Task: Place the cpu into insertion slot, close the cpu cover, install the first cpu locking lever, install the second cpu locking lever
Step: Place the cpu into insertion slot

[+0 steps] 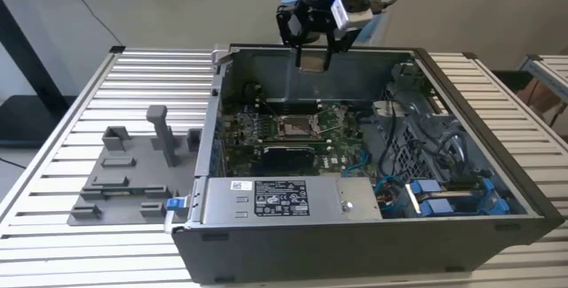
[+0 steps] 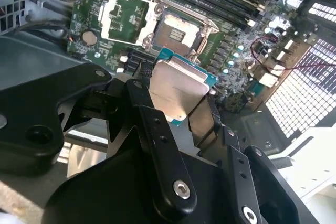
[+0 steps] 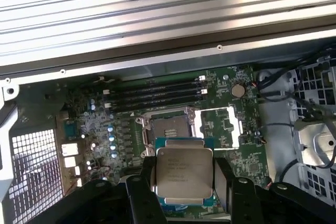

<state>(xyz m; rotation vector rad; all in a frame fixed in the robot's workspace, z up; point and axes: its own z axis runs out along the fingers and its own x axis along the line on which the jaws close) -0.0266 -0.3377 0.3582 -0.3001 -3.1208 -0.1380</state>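
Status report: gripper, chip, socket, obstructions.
Black gripper shut on flat square silver-topped cpu, above the motherboard in the open grey case. Square metal-rimmed insertion slot empty, thin silver cpu cover flipped open beside it. Nothing seen blocking it.

txt: none legible | PSU label (image 1: 281, 201): print too small | cpu (image 3: 184, 174) top: markings unreadable

Beige wall (image 1: 195, 8) — slatted white table (image 1: 98, 85)
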